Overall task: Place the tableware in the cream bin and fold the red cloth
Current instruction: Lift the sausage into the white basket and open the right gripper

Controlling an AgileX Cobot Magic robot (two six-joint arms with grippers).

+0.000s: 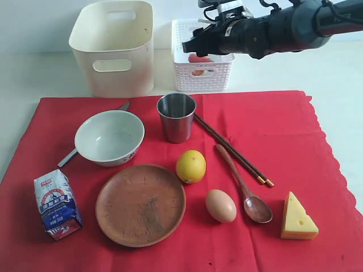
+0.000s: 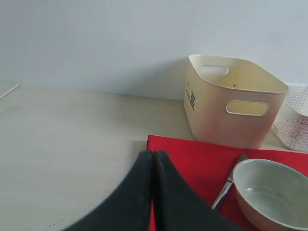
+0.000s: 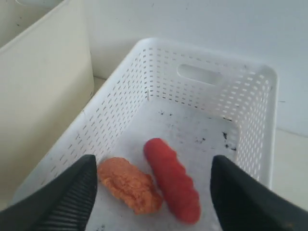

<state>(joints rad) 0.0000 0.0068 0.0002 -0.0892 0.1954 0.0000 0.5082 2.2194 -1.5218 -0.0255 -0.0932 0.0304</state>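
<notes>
Five things line the near edge of the red cloth (image 1: 283, 130): a milk carton (image 1: 57, 204), the brown plate (image 1: 140, 205), an egg (image 1: 220, 205), the wooden spoon (image 1: 241, 181) and a wedge of cheese (image 1: 298, 218). Behind them, a lemon (image 1: 191, 166) sits between the plate and the steel cup (image 1: 176, 117). The chopsticks (image 1: 232, 150) lie slanted beside the spoon. The white bowl (image 1: 109, 137) rests over the knife (image 1: 67, 157), hiding its middle. The left claw (image 2: 152, 159) is pressed closed and empty near the cloth's far left corner. Beyond the cloth stand the cream bin (image 1: 116, 48), with nothing showing inside, and a white basket (image 1: 201, 76). The right claw (image 3: 153, 168) hangs spread wide over the basket, gripping nothing, above a sausage (image 3: 172, 180) and an orange lump (image 3: 129, 185).
</notes>
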